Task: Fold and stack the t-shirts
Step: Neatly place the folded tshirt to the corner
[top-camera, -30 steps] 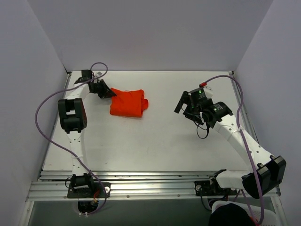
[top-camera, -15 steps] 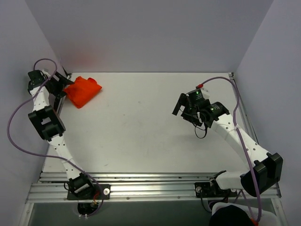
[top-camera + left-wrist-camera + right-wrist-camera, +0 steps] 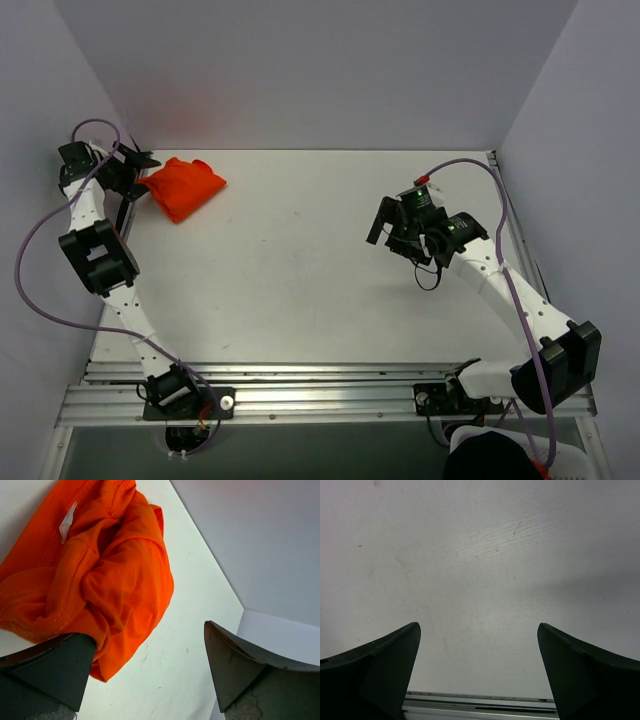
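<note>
- Bunched orange t-shirt (image 3: pixel 183 188) lies in the table's (image 3: pixel 300 290) far-left corner, its long axis roughly left-right.
- Left fingers (image 3: pixel 50 672) spread apart at its left end.
- Right fingers (image 3: pixel 380 665) spread apart, holding nothing.

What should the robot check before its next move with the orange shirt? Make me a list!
1. The left claw is open: ok, its jaws stand wide apart.
2. The left claw is free of the t-shirt: cannot tell, the cloth's edge lies right by one finger.
3. The t-shirt is on the table: ok, it lies in the far left corner.
4. The t-shirt is folded neatly: not ok, it looks bunched and wrinkly.
5. The right claw is open and holds nothing: ok, only table shows between its jaws.
6. Another shirt to stack with: not ok, none in view.
</note>
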`<state>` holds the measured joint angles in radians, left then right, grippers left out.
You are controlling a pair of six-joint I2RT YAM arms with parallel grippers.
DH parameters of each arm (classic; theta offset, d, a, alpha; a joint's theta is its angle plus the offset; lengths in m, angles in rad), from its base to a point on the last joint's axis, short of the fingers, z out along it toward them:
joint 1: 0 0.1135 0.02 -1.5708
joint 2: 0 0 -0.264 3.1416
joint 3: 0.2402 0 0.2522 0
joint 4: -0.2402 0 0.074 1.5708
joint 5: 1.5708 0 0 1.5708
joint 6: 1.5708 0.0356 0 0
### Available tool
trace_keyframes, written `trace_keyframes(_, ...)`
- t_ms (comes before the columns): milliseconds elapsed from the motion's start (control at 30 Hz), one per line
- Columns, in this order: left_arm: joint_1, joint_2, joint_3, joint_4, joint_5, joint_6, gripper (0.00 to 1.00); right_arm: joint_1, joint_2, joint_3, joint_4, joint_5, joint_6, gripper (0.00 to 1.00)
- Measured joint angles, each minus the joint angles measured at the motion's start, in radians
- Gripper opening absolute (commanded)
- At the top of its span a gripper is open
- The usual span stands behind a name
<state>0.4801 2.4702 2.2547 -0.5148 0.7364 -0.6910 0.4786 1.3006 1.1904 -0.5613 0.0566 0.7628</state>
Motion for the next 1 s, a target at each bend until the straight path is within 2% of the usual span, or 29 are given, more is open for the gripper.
trace_keyframes(167, -0.008, -0.084, -0.003, -0.143, -0.112, 0.055, 0.94, 0.0, -0.002, 0.017, -0.019, 0.012, -0.031, 0.99)
trace_keyframes(333, -0.008, -0.26, -0.011, -0.312, -0.345, 0.146, 0.94, 0.0, -0.023, 0.018, -0.028, 0.015, -0.043, 1.0)
trace_keyframes(433, -0.006, -0.392, -0.029, -0.359, -0.489, 0.183, 0.94, 0.0, -0.051, 0.018, -0.035, 0.015, -0.05, 1.0)
trace_keyframes(533, 0.0, -0.537, -0.102, -0.348, -0.546, 0.206, 0.94, 0.0, -0.076, 0.018, -0.048, 0.021, -0.062, 1.0)
trace_keyframes(600, -0.01, -0.668, -0.234, -0.315, -0.555, 0.211, 0.94, 0.0, -0.085, 0.018, -0.057, 0.027, -0.074, 1.0)
trace_keyframes(700, -0.112, -0.829, -0.448, -0.286, -0.578, 0.225, 0.94, 0.0, -0.089, 0.018, -0.061, 0.034, -0.09, 1.0)
trace_keyframes(867, -0.431, -0.98, -0.764, -0.275, -0.606, 0.232, 0.94, 0.0, -0.09, 0.017, -0.063, 0.035, -0.116, 1.0)
trace_keyframes(1000, -0.504, -1.08, -0.911, -0.341, -0.678, 0.233, 0.94, 0.0, -0.087, 0.014, -0.06, 0.034, -0.134, 1.0)
